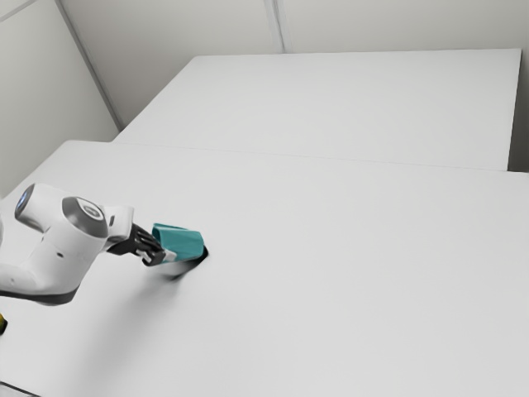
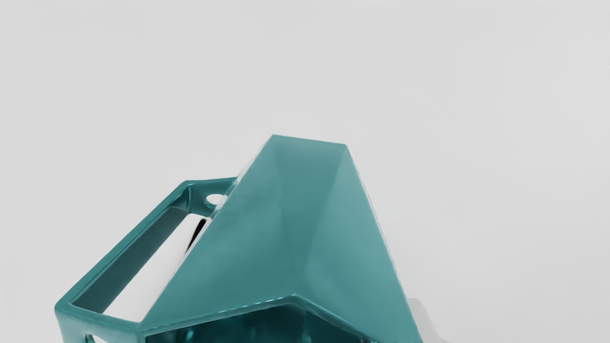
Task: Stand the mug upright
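A white, jointed robot arm (image 1: 62,248) runs out of frame at the exterior view's left, where a yellow-and-black object (image 1: 2,322), cropped, defies identification. The black claw (image 1: 152,251) holds the faceted teal mug (image 1: 180,240) by its rim. The wrist view's edge cuts off the mug's open mouth and part of its handle (image 2: 124,243).

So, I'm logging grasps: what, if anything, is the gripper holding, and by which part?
The gripper is holding the teal mug by the rim of its open end.
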`<move>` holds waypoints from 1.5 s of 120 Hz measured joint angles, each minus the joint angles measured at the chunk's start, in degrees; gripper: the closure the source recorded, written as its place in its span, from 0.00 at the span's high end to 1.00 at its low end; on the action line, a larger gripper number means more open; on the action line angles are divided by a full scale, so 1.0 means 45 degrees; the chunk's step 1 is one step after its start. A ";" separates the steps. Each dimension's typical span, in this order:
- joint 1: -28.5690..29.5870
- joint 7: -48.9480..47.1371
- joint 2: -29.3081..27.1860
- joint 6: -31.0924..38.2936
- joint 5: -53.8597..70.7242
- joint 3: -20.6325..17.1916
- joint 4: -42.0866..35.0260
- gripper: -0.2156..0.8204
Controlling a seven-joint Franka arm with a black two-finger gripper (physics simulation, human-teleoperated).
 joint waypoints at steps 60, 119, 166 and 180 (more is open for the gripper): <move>0.0115 -0.1938 0.0722 -0.4171 0.6596 0.0895 0.5449 0.04; -0.0159 -1.0541 0.0762 -0.6761 1.0443 0.0280 0.4394 0.03; -0.1590 -1.4030 0.1460 -0.5391 1.1288 0.0279 0.4526 0.03; -0.2036 -1.4722 0.1528 -0.4946 1.1396 0.0277 0.4586 0.03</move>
